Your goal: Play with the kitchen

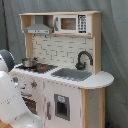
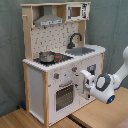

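One white and light-wood toy kitchen fills the first exterior view, a small steel pot on its stovetop; the white arm crowds the lower left. In the second exterior view, the end effector presses at the oven front, presumably reaching a knob or door; its finger spread I cannot tell.
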`<state>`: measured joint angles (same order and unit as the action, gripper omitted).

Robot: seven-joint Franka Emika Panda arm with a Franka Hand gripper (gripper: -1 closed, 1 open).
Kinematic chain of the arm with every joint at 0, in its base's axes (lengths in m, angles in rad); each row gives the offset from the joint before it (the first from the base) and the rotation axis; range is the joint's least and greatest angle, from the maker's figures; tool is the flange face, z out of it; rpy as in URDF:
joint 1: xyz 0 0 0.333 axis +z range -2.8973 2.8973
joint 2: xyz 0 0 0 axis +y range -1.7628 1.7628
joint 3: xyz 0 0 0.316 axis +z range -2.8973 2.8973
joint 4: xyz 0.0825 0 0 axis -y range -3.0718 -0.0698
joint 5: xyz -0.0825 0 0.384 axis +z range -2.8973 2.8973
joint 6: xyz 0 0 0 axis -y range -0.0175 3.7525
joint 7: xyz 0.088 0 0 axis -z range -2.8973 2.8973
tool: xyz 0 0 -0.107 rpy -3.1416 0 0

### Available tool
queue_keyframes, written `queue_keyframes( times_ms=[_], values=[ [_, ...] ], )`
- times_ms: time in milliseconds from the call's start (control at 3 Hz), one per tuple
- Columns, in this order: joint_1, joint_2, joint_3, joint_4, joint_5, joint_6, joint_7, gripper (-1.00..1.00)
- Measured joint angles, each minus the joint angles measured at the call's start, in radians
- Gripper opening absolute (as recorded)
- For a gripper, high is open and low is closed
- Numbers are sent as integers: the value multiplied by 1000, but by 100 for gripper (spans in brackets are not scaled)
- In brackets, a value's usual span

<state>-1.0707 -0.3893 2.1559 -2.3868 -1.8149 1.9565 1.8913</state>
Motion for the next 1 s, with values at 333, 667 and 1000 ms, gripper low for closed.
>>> queue_keyframes(
  times_ms=[333, 667, 1000],
  values=[
    [-6, -8, 1, -3, -2, 26, 103, 100],
    [-15, -26, 1, -4, -2, 64, 212, 100],
    [-29, -50, 1, -3, -6, 94, 309, 100]
  ],
)
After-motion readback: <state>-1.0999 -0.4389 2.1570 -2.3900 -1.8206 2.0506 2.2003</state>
